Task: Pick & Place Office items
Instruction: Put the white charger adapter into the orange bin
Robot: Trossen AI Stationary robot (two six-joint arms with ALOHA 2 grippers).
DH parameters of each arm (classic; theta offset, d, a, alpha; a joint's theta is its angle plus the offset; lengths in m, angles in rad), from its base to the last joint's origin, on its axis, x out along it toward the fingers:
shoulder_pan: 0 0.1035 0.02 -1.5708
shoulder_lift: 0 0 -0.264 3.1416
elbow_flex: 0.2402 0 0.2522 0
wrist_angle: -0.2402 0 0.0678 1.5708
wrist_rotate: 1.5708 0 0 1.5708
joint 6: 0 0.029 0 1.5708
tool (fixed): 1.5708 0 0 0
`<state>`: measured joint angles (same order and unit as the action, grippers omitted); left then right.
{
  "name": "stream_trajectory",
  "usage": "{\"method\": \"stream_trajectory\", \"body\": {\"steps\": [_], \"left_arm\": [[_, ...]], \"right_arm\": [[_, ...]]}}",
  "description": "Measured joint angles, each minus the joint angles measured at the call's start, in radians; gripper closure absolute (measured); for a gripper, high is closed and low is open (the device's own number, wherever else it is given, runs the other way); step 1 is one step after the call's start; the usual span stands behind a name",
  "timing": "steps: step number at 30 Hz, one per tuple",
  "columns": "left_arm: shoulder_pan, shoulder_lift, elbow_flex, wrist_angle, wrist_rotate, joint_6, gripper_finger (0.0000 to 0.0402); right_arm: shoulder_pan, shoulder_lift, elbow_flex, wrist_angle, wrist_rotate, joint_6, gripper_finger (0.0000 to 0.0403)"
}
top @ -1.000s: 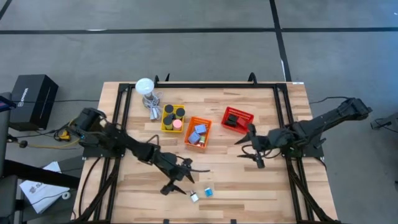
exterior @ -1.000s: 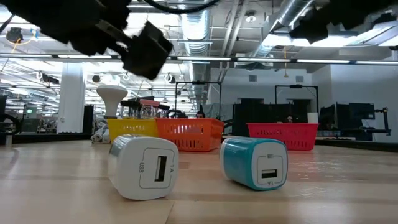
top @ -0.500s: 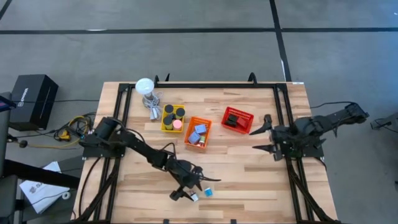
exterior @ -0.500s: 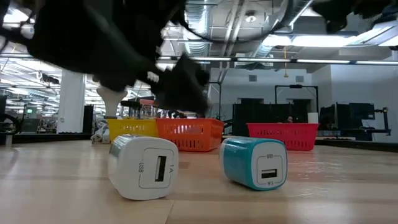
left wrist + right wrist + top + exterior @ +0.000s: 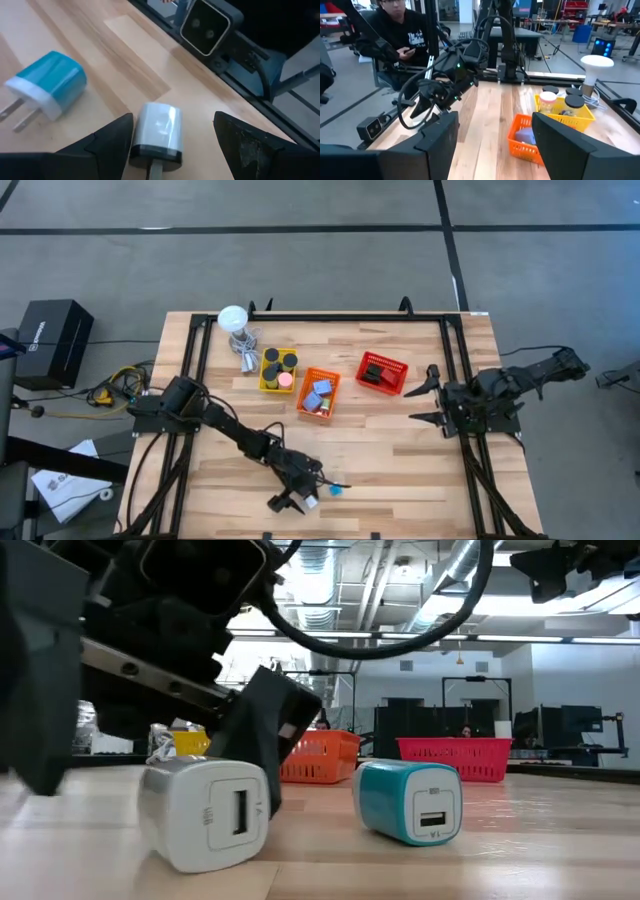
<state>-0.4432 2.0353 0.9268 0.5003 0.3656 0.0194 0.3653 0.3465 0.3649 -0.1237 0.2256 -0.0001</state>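
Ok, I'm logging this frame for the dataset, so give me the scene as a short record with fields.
left gripper: jaws open, straddling the white charger near the table's front edge
teal charger: lying on the table beside the white one, untouched
right gripper: jaws open, waiting at the right side, beside the red basket
orange basket: holds light-blue blocks
yellow basket: holds small jars

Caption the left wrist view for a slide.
Open left gripper straddles the white USB charger on the wooden table, teal charger lying alongside.
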Motion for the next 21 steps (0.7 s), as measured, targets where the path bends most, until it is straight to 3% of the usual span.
{"method": "stream_trajectory", "body": {"steps": [4, 15, 21], "left_arm": [[-0.001, 0.002, -0.001, -0.003, -0.002, -0.001, 0.0147], [0.028, 0.002, -0.001, -0.003, -0.003, -0.038, 0.0251], [0.062, -0.006, -0.002, -0.005, -0.008, -0.054, 0.0271]], "right_arm": [[0.000, 0.001, 0.000, -0.003, 0.000, 0.000, 0.0159], [0.000, 0.001, 0.000, -0.003, 0.000, 0.004, 0.0159], [0.000, 0.001, 0.000, -0.003, 0.000, 0.003, 0.0159]]}}
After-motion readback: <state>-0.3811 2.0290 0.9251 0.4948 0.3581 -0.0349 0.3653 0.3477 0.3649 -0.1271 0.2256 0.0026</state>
